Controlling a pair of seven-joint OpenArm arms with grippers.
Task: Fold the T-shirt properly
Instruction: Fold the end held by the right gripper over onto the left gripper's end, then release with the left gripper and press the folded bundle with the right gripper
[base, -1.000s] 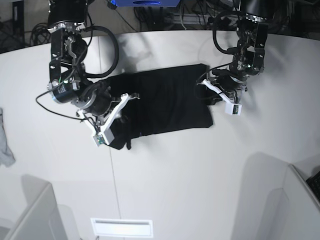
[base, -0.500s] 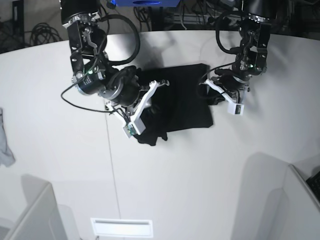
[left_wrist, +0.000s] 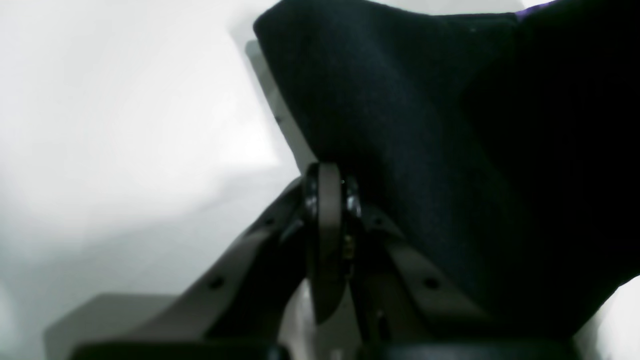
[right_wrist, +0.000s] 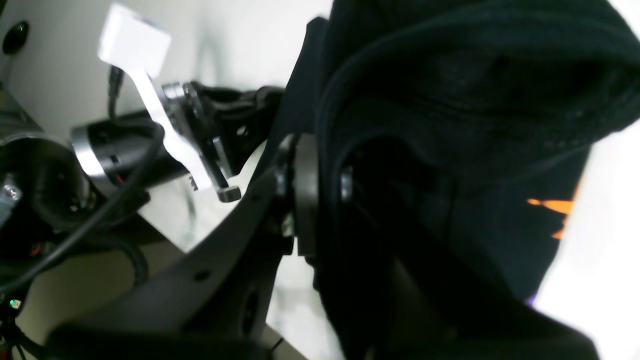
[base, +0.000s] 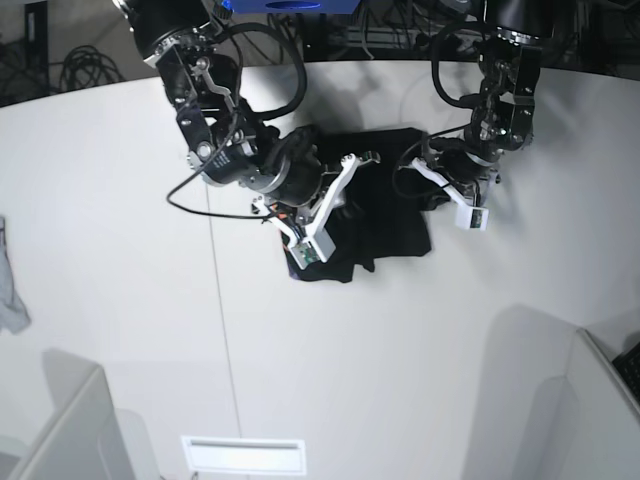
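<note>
From my base view the large black short-sleeved cloth T-shirt (base: 385, 215) lies bunched and partly doubled over itself at upper centre of the frame, on the white round-edged table (base: 400, 380). It reads plain black from above. In my right wrist view I see thick folds and a ribbed hem, with a sliver of orange print at the right edge and a speck of purple below it.

At the far left edge of the base view a small pale grey cloth scrap (base: 10, 290) lies well apart from the shirt. Dark cables and a blue box sit beyond the table's far edge at the top. A pale angled panel stands at lower left and another at lower right. The right arm's black body and its white camera bracket (base: 310, 245) cover much of the shirt's left half, so I cannot see how the cloth lies beneath.

The right pincer (right_wrist: 312, 185) is closed on a fold of the T-shirt, with cloth draped over and around it. The left pincer (left_wrist: 330, 195) is clamped on the shirt's edge at upper right of the base view, the black cloth rising right from its tips.
</note>
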